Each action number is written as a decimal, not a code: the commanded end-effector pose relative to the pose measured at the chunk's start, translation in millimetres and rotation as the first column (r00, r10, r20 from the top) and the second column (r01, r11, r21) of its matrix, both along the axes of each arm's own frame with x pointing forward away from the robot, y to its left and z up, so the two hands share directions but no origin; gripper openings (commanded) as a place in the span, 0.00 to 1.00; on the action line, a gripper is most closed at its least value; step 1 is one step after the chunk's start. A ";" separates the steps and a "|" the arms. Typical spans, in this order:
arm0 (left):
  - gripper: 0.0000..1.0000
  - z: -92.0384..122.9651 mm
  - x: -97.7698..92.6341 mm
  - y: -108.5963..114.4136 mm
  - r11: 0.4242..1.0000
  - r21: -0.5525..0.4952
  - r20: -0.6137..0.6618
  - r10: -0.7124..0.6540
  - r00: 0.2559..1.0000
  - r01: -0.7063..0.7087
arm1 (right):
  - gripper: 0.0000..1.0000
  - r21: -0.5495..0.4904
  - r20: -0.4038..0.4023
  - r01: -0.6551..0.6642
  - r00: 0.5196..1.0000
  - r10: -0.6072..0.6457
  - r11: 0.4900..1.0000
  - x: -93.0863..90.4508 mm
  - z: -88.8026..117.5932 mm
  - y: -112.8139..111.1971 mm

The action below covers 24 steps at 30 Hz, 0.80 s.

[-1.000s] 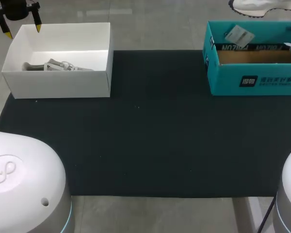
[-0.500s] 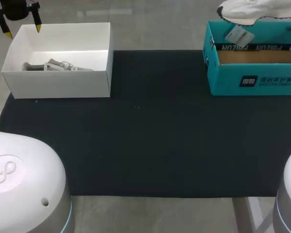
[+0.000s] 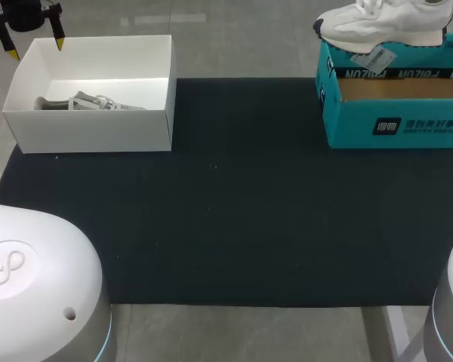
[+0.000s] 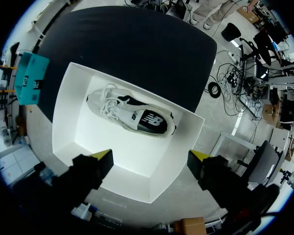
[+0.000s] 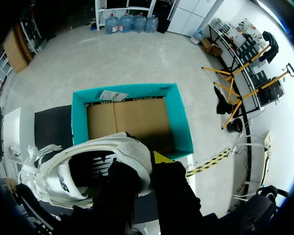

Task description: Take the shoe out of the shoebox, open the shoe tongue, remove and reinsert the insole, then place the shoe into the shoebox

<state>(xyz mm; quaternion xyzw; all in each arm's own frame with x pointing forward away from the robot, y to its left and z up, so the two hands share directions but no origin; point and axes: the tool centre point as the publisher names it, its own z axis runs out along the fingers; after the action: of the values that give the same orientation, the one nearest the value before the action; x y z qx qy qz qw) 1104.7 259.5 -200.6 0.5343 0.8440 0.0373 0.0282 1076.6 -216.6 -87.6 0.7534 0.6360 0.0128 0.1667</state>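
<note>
Pinches the white shoe (image 3: 385, 23) at its heel rim with the right hand (image 5: 146, 164), level and clear of the box, just above the open teal shoebox (image 3: 396, 121) at the far right corner of the black mat (image 3: 241, 226). Holds the left hand (image 3: 36, 47) spread wide above the back edge of the white box (image 3: 90, 132) at the far left, with a second shoe (image 4: 132, 115) lying on its side inside.

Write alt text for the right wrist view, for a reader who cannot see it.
The right gripper is shut on the heel rim of a white sneaker, holding it over the near side of an open teal cardboard shoebox. The part of the box's brown floor that shows is bare.
</note>
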 end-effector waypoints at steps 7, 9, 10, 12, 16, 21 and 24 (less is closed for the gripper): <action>1.00 0.2 -0.2 0.3 1.000 0.002 0.000 -0.001 1.000 0.001 | 0.00 -0.056 0.157 -0.014 0.987 0.023 0.998 -57.5 -12.7 36.6; 1.00 0.2 -0.2 0.3 1.000 0.002 0.000 -0.001 1.000 0.001 | 0.00 -0.046 0.153 -0.023 0.988 0.030 0.999 -66.8 -13.6 47.1; 1.00 0.2 -0.2 0.3 1.000 0.002 0.000 -0.001 1.000 0.001 | 0.00 -0.042 0.152 -0.027 0.988 0.033 0.999 -71.5 -14.3 52.7; 1.00 0.2 -0.2 0.3 1.000 0.002 0.000 -0.001 1.000 0.001 | 0.00 -0.038 0.148 -0.029 0.988 0.034 0.999 -80.2 -16.1 61.9; 1.00 0.2 -0.2 0.3 1.000 0.002 0.000 -0.001 1.000 0.001 | 0.00 -0.025 0.140 -0.026 0.990 0.029 0.999 -97.0 -20.2 78.3; 1.00 0.2 -0.2 0.3 1.000 0.002 0.000 -0.001 1.000 0.001 | 0.00 -0.041 0.128 -0.013 0.992 0.018 0.999 -116.1 -29.4 97.7; 1.00 0.2 -0.2 0.3 1.000 0.002 0.000 -0.001 1.000 0.001 | 0.00 -0.051 0.120 -0.015 0.993 0.021 0.999 -128.7 -33.1 112.1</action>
<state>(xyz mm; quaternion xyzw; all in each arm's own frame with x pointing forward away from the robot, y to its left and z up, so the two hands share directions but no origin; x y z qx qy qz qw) 1104.6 259.7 -200.6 0.5342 0.8440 0.0373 0.0282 957.9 -113.7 -120.0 0.7484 0.6350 0.0232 0.1903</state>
